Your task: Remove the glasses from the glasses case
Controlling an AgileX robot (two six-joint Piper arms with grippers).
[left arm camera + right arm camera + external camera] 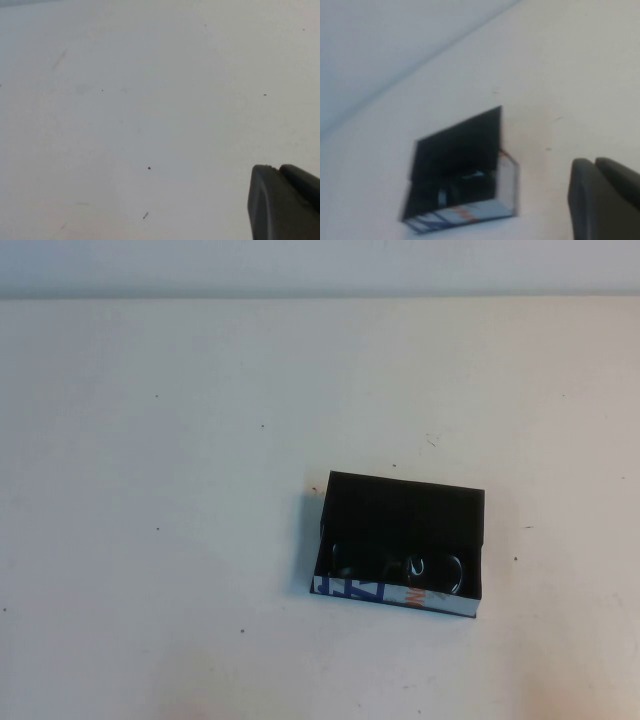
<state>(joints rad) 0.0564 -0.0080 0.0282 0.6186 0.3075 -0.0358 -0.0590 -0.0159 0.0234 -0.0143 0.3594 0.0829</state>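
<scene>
Black glasses (pixel 400 567) inside open glasses case (pixel 404 502) on white table (pixel 150 490). Left gripper (pixel 285 200), right gripper (pixel 605 197): clear of everything, shut and empty.

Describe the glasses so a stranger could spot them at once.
On the white table, right of centre, sits one open black glasses case. Inside, against its white printed front edge, lie the glasses: glossy dark lenses glinting against matte black lining.

Lab-like test bench: bare white table (pixel 150 490).
</scene>
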